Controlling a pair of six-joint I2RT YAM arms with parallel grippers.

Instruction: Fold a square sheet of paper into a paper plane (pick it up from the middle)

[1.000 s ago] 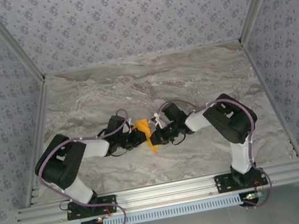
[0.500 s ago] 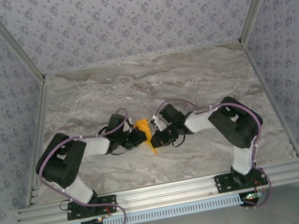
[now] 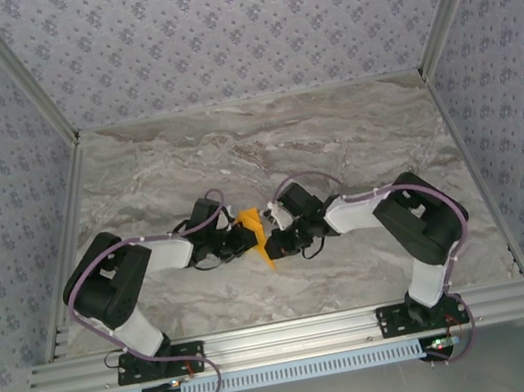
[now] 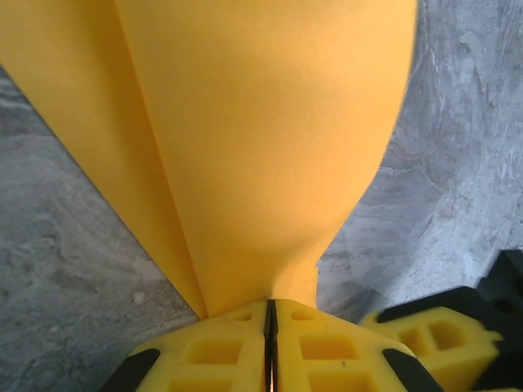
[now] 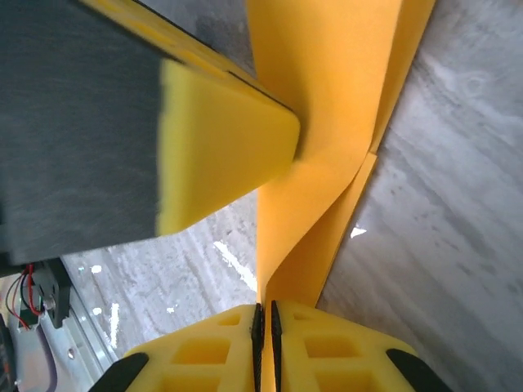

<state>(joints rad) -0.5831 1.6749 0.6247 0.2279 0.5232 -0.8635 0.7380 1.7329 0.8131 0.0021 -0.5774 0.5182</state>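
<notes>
**foldfan:** OK, what have the fingers actually got here?

**yam_owner:** Only the left set is pinched tight. The left fingers (image 4: 237,347) are closed down to a hairline seam. The sheet of paper (image 4: 261,122) comes straight out of that seam and fans wide toward the top of the frame. The right fingers (image 5: 221,347) are still slightly parted around a folded edge where two layers meet in a V just above the pads. In the right wrist view, one of the left pads presses the paper from the upper left.

**foldfan:** Why grab it from both sides?

**yam_owner:** My guess is one side anchors the crease so the other can work a flap over. Pinching opposite edges also makes thin paper taut instead of floppy.

**foldfan:** Where is it, and which way's it pointing?

**yam_owner:** Overhead, the sheet (image 3: 249,224) is dead centre of the frame between the two wrists, over the marble desk (image 3: 352,129). It looks lifted rather than lying flat, but I can't swear to it. The long axis runs roughly top to bottom, leaning a bit. The wide end is up, and the narrow tip points at the bottom edge, toward the arm bases.
</notes>
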